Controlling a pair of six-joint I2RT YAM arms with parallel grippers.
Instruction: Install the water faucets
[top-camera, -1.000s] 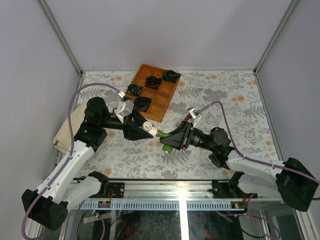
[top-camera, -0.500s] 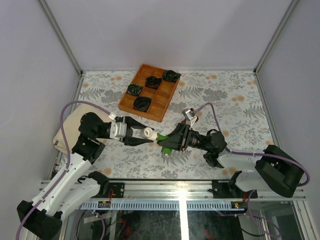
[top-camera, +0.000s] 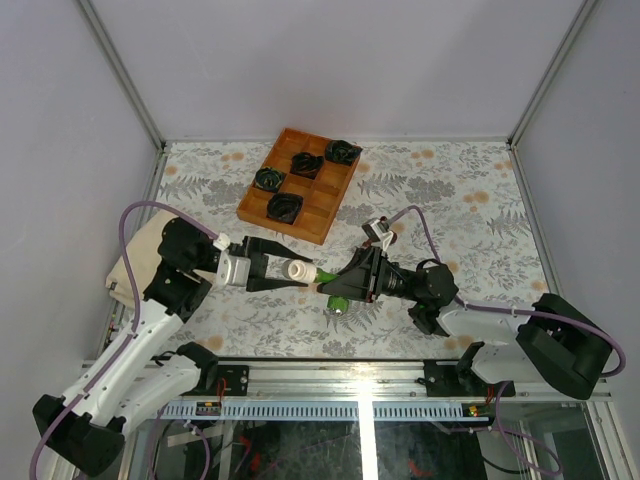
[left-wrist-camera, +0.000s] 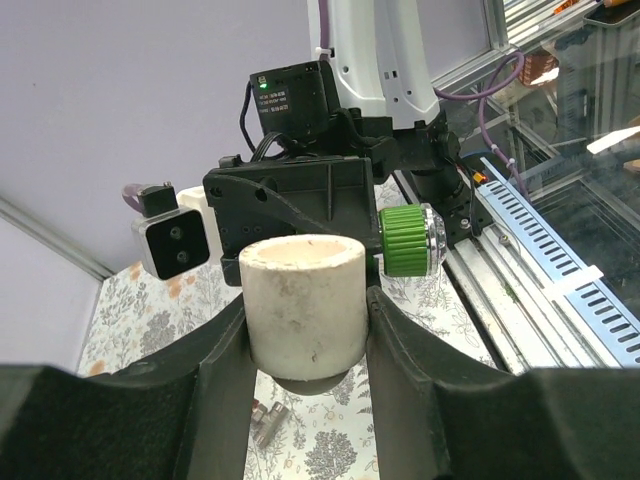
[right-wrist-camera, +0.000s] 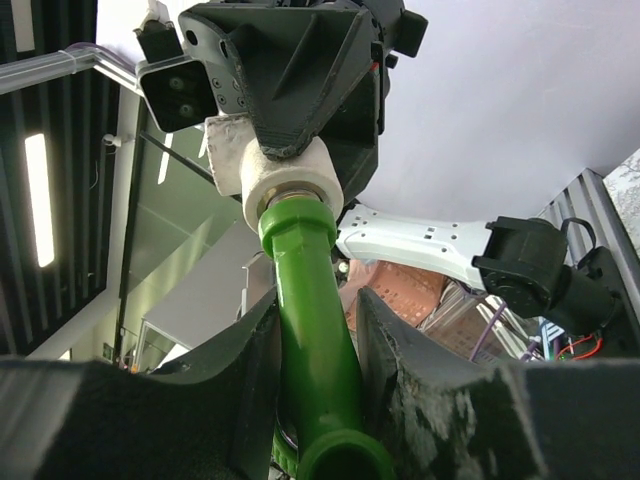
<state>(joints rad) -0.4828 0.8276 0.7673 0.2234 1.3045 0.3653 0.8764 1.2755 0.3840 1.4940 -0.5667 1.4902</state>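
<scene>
1. Green faucet (top-camera: 325, 280) position: it is held in the air over the near-middle of the table (top-camera: 450, 200), between the two arms. It is well apart from the side walls and the far wall.
2. Open room: bare patterned cloth lies to the right of and beyond the joined grippers. The near table edge and its rail run close in front of them.
3. Faucet appearance: bright green, tap-shaped, with a curved body. Its ribbed green knob (left-wrist-camera: 405, 240) has a clear cap. Its far end meets the mouth of the white piece (top-camera: 297, 269), a short, pale, open-ended cylinder.
4. Right gripper (top-camera: 332, 285): its fingers are pressed against both sides of the green faucet's body.
5. Left gripper (top-camera: 305, 273): it pinches the white piece across its round wall and faces the right gripper head-on.
6. Red-brown faucet (left-wrist-camera: 267, 421): a small dark piece with a silvery end lies on the cloth partly under the right gripper's camera. Its detail is too small to tell.
7. Wooden tray (top-camera: 328, 200): it stands at the far left of centre, apart from both grippers. Four of its compartments each hold a black-and-green coiled bundle (top-camera: 284, 207).
8. Beige block (top-camera: 128, 265): it sits at the left table edge, partly hidden by the left arm.
</scene>
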